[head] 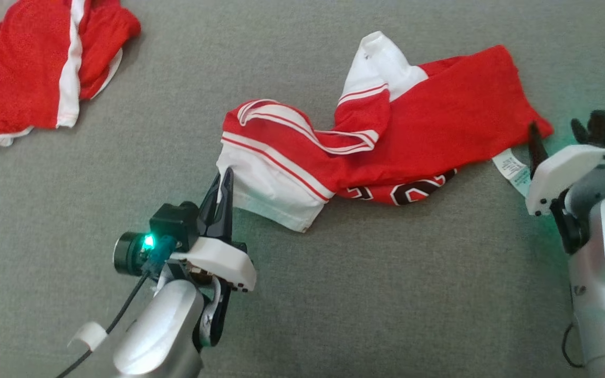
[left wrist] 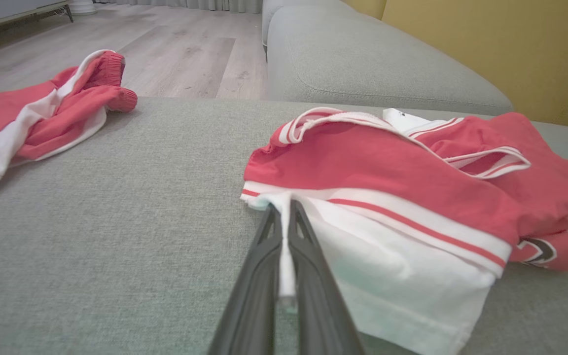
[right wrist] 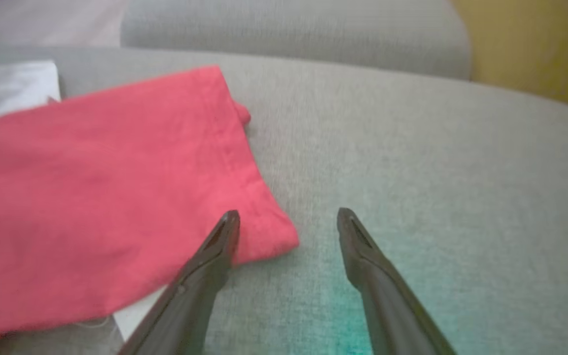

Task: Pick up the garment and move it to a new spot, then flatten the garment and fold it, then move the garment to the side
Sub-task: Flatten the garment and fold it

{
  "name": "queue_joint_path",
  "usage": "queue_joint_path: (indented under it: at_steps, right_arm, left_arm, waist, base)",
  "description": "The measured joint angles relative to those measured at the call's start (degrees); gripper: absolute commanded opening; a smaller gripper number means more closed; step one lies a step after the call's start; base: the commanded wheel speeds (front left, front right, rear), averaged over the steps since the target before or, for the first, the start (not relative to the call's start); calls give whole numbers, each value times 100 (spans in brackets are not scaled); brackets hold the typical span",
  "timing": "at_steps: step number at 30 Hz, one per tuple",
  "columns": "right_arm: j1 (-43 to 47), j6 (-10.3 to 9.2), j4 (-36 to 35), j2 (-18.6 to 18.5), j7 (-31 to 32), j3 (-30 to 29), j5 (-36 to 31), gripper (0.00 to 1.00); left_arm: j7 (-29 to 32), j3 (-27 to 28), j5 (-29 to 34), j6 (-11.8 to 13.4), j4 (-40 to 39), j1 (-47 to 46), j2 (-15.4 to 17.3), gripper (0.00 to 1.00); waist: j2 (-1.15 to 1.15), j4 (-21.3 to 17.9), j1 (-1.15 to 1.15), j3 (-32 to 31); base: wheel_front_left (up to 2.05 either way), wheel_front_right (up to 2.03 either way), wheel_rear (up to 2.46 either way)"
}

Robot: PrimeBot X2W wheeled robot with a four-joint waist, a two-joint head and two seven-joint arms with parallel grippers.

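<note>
shirt (head: 428, 131) lying crumpled mid-cushion (head: 334, 294), looking light and limp, likely sagging when lifted | left claw (left wrist: 284, 209) pinching its white hem corner at 8 o'clock | right claw (right wrist: 289, 217) gaping, hovering just beside the red corner at 3 o'clock, seeming the matching hold | second red top (head: 34, 68) lying well apart at 10 o'clock

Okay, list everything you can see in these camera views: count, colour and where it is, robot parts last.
jersey: one, red and white, crumpled mid-cushion
second garment: one, red with white stripe, bunched at far left
care label: one, white, at the jersey's right end
cushion: one, grey, under both garments
sofa: one, grey, beyond the cushion
floor: pale wood, beside the sofa
wall: yellow, behind the sofa
left jaws: one pair, dark, shut on the jersey's white hem
right jaws: one pair, dark, open at the jersey's red corner
</note>
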Motion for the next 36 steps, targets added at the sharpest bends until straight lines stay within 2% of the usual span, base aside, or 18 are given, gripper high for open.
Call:
queue_joint_path:
  at_steps: [5, 6, 7, 8, 9, 13, 16, 20, 24, 30, 36]
  right_arm:
    - [-243, 0, 452, -83, 537, 177, 210, 100]
    - [-295, 0, 493, -113, 617, 247, 305, 78]
    - [-335, 0, 528, -138, 667, 332, 381, 49]
    - [-348, 0, 535, -153, 684, 397, 449, 27]
    - [-349, 0, 556, -153, 719, 450, 530, 0]
    - [-346, 1, 586, -120, 732, 601, 878, 0]
    - [-318, 1, 546, -104, 487, 648, 1083, 0]
    - [-319, 1, 274, -79, 59, 709, 1351, 0]
    - [-318, 1, -185, -57, -321, 743, 1564, 0]
    - [-118, 1, -1311, -136, -359, 842, 1859, 0]
    - [442, 1, -3023, -200, 187, 710, 1923, 0]
  left_arm:
    - [10, -12, 1, 58, -231, 12, 11, 0]
    - [14, -14, 1, 65, -264, 14, 13, 0]
    - [36, -14, 1, 86, -292, 15, 25, 0]
    - [53, -13, 0, 100, -327, 15, 41, 0]
    - [53, -11, 0, 100, -366, 15, 59, 0]
    - [59, -1, -1, 105, -470, 15, 145, 0]
    - [70, 10, 0, 107, -575, 12, 234, 0]
    - [157, 120, -126, 91, -792, 1, 265, 0]
    - [324, 243, -168, 43, -1147, -105, 511, 0]
    - [821, 577, -515, -54, -2168, -253, 849, 0]
    - [1469, 782, -611, -53, -3395, -717, 1272, 0]
  waist:
    - [0, 81, -1, 98]
    - [0, 75, -1, 97]
    - [0, 64, -1, 94]
    - [0, 49, 0, 88]
    - [0, 30, -1, 80]
    - [0, -56, 0, 23]
    - [0, -116, 0, -60]
    - [0, -194, 0, -246]
    - [0, -284, -1, -547]
    - [0, -462, -1, -1141]
    - [0, -687, -2, -1710]
  base:
    - [0, 0, 0]
    - [0, 0, 0]
    - [0, 0, 0]
    - [0, 0, 0]
    - [0, 0, 0]
    - [0, 0, 0]
    - [0, 0, 0]
    - [0, 0, 0]
    - [0, 0, 0]
    - [0, 0, 0]
    - [0, 0, 0]
